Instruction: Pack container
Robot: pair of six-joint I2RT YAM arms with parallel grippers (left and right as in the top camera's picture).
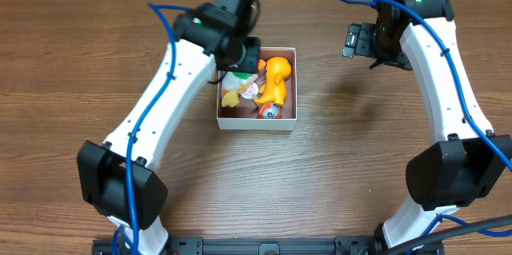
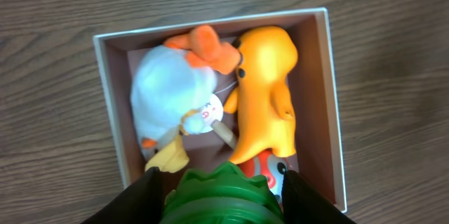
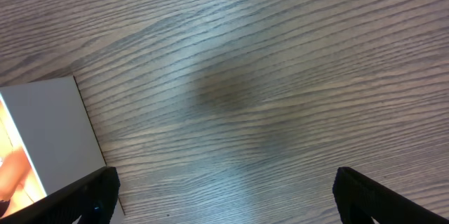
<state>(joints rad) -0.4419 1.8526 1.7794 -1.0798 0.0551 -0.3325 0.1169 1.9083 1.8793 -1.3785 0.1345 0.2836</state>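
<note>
Reading from the left wrist view, I see the left gripper [image 2: 221,199] with its two dark fingers [image 2: 140,197] pressed against either side of a green ribbed toy [image 2: 217,182], so it is holding that toy. Gripper and toy hang directly above the near end of the container [image 2: 335,112].

Container contents, as seen from this view:
- An orange figure [image 2: 263,90] lies lengthwise along the right wall.
- A white plush [image 2: 168,90] with an orange bow [image 2: 207,45] lies along the left side, touching the orange figure.
- A small round white tag [image 2: 208,112] with a red mark sits between the two.
- A yellow foot [image 2: 168,157] of the plush points toward the gripper.
- A red-and-white item [image 2: 265,168] is partly hidden under the green toy; I cannot identify it.

On the overhead view, the left gripper [image 1: 240,53] covers the rear left corner of the container [image 1: 256,121]. The container rests flat on the wooden desk [image 1: 336,167], near the middle and slightly left of centre, with the orange figure [image 1: 278,75] visible inside.

The right gripper [image 3: 226,182] has its fingers [image 3: 84,196] spread wide, with only bare desk [image 3: 266,76] between them. One white outer wall of the container [image 3: 56,133] appears at the left edge of the right wrist view. On the overhead view, the right gripper [image 1: 356,41] hangs over open desk, well apart from the container on its right side.
</note>
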